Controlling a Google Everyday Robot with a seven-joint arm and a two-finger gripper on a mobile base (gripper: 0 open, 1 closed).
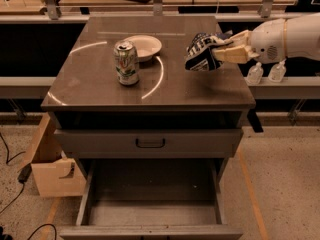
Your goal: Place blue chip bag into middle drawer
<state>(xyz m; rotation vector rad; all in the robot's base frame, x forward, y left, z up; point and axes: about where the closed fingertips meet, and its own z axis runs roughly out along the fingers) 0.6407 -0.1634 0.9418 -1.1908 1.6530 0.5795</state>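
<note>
The blue chip bag (201, 52), dark blue with white lettering, hangs in the air above the right part of the grey cabinet top (95, 84). My gripper (221, 51) comes in from the right on a white arm and is shut on the bag's right side. The middle drawer (150, 215) stands pulled out at the bottom front of the cabinet. Its grey floor is bare. It lies well below the bag and nearer the camera.
A green-and-silver can (126, 62) and a white plate (144, 47) stand on the cabinet top left of the bag. A shut drawer front with a black loop handle (150, 143) sits above the open drawer. A cardboard box (50, 169) stands left; two small bottles (255, 74) stand right.
</note>
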